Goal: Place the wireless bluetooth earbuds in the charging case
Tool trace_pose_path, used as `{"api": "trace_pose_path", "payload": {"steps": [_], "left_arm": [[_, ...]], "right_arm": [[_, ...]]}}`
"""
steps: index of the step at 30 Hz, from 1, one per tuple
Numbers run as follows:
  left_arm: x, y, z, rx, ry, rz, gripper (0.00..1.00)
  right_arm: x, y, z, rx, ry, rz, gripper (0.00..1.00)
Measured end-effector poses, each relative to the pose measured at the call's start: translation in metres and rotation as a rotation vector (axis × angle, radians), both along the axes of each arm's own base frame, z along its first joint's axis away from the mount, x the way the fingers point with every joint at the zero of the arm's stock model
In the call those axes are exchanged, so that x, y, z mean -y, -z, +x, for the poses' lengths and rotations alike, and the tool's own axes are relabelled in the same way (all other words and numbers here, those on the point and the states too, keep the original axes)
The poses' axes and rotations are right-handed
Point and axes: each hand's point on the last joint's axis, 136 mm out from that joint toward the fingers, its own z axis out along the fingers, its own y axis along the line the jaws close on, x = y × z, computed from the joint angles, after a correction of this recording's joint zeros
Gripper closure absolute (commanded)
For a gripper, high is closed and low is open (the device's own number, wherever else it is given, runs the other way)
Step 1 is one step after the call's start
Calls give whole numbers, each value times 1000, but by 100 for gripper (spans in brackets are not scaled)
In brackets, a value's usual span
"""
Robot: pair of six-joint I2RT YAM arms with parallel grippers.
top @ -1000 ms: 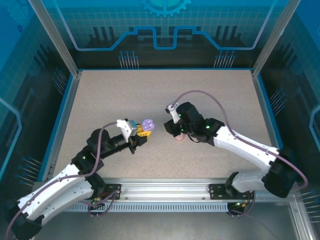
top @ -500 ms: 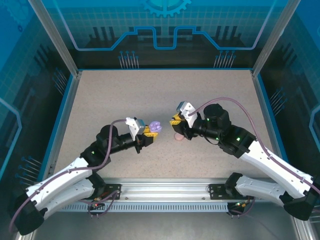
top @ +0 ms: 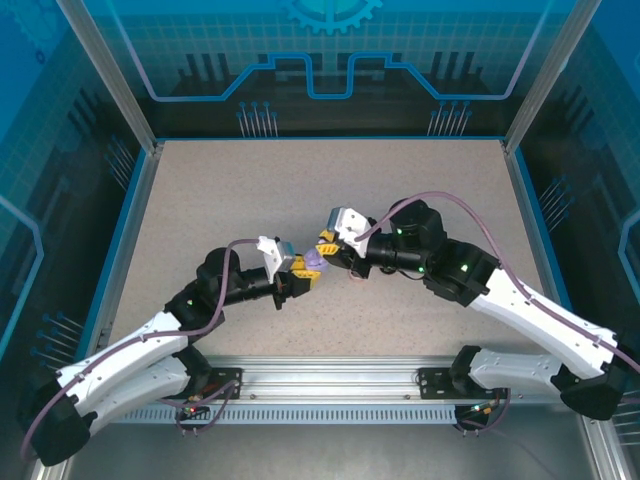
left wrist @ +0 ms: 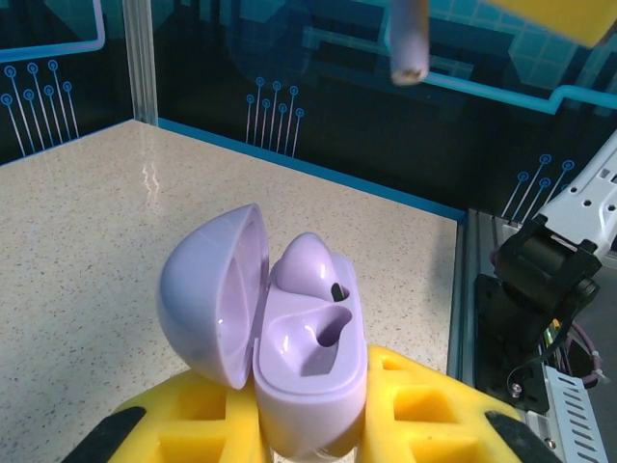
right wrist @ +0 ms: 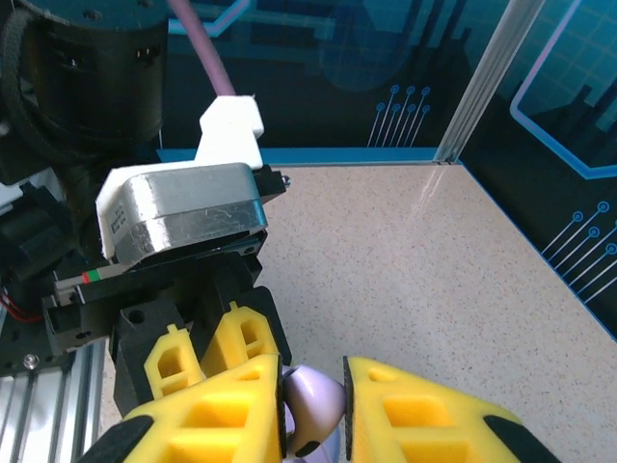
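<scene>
Mid-table [top: 250, 190], the two arms meet nose to nose. Both loads look lifted off the surface, as far as the overhead view lets me judge.

Left gripper [top: 302, 278]: closed on the case [left wrist: 308, 357], with the yellow fingers [left wrist: 424, 410] pinching the lower shell from either side. The lid [left wrist: 207, 294] is hinged open to the left and the cavity faces up.

Right gripper [top: 326, 243]: closed on the held bud [right wrist: 310, 403], clamped by its rounded head. From the left wrist, the stem [left wrist: 409, 39] hangs down above and beyond the case, apart from it.

Handling, as I judge it:
- Bud: very light, rigid, glossy plastic. It is likely to twist or squirt out of a pinch on its curved head.
- The head grip is right, because it leaves the stem free to lead into the hole.
- A firm squeeze is not needed, but alignment matters. The socket is shaped to the bud, and a skewed stem would jam or scuff.
- Case: light, hard and smooth. The low side grip on the shell is sound, since it clears the lid and the cavity.
- The lid hinge is the weak part, so nothing should push on the lid.

Count:
- Cases: one, lilac.
- Buds: two, both lilac. One is the held bud. The other is the seated bud [left wrist: 307, 265] in the far socket, probably; at this slant that lump could be moulding.
- Near socket [left wrist: 323, 333]: one, empty.
</scene>
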Motion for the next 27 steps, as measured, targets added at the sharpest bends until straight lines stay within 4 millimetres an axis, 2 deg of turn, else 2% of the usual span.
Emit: {"api": "trace_pose_path", "payload": {"steps": [12,27], "left_arm": [[1,-6,-1,8,8,-8,93],[1,-8,0,11,8,-10,93]], "right_arm": [[-13,23,-2,4,-44,-79,79],[-18,34,-1,12,-41,-120,78]]}}
